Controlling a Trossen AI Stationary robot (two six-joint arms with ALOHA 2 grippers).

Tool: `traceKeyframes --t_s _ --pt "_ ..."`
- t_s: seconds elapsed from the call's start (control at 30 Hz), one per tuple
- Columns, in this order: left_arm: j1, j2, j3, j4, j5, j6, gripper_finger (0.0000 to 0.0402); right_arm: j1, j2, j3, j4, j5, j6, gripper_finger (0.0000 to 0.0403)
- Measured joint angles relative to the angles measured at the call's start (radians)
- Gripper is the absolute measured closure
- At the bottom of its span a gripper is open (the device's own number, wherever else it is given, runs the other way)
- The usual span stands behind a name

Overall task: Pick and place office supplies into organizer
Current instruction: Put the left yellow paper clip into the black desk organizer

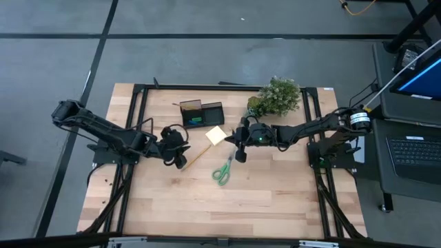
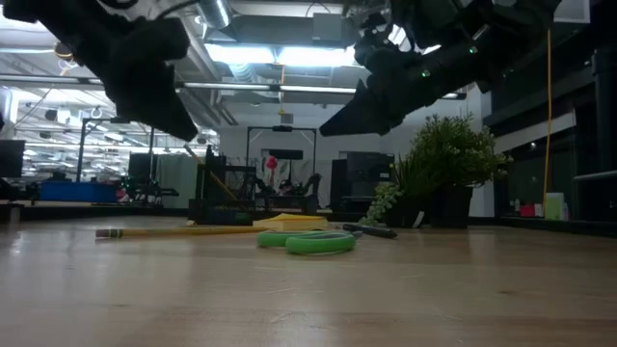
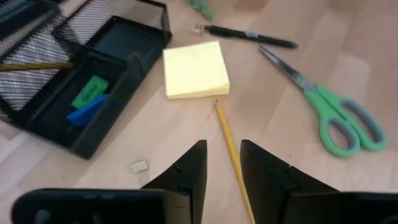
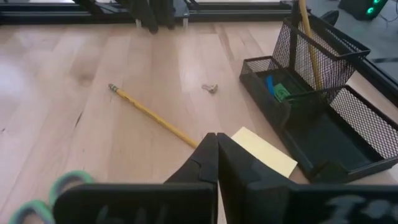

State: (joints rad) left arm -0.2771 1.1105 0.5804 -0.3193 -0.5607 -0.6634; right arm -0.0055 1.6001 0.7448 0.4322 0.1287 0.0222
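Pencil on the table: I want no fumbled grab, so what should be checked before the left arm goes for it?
1. Left gripper fingers open: ok, a gap shows between them.
2. Pencil lined up with that gap: ok, it runs between the fingers in the left wrist view.
3. Pencil free of other items: not ok, its tip meets the sticky-note pad.
4. Scissors clear of the pencil: ok, they lie apart.
5. Organizer has room: ok, one compartment is bare.
6. Right gripper out of the way: cannot tell; it is shut, above the pad.
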Motion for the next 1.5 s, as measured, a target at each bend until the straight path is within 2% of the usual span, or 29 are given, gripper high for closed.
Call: traceKeyframes --t_s 0.17,0.43,0.57,0.77,0.83,1.0,1.07,1.27,1.5 --pt "0.015 0.066 0.000 -0.002 0.031 0.051 0.0282 0.000 0.000 0.000 0.017 0.000 -0.001 0.0398" --pt "0.018 0.213 0.000 -0.007 0.009 0.079 0.0259 0.000 0.000 0.000 0.014 0.000 -0.002 0.0398" --pt "0.021 0.281 0.000 -0.008 -0.029 0.000 0.0258 0.000 0.000 0.000 0.014 0.000 -0.003 0.0398" --pt "0.024 0.361 0.000 -0.009 -0.167 -0.155 0.0258 0.000 0.000 0.001 0.013 0.000 -0.002 0.0398" --pt "0.026 0.373 0.000 0.007 -0.138 -0.175 0.0258 0.000 0.000 0.001 0.013 0.000 -0.003 0.0398" --pt "0.081 0.369 0.000 0.052 0.052 -0.320 0.0258 0.000 0.000 0.001 0.013 0.000 -0.003 0.0398" --pt "0.116 0.364 0.004 0.065 0.099 -0.326 0.0258 0.000 0.000 0.001 0.013 0.000 -0.002 0.0398" --pt "0.212 0.360 0.069 0.028 0.161 -0.219 0.0258 0.001 0.001 0.002 0.013 0.000 -0.001 0.0398" --pt "0.299 0.360 0.149 -0.169 0.213 -0.206 0.0258 0.000 0.001 0.002 0.013 0.000 0.000 0.0398"
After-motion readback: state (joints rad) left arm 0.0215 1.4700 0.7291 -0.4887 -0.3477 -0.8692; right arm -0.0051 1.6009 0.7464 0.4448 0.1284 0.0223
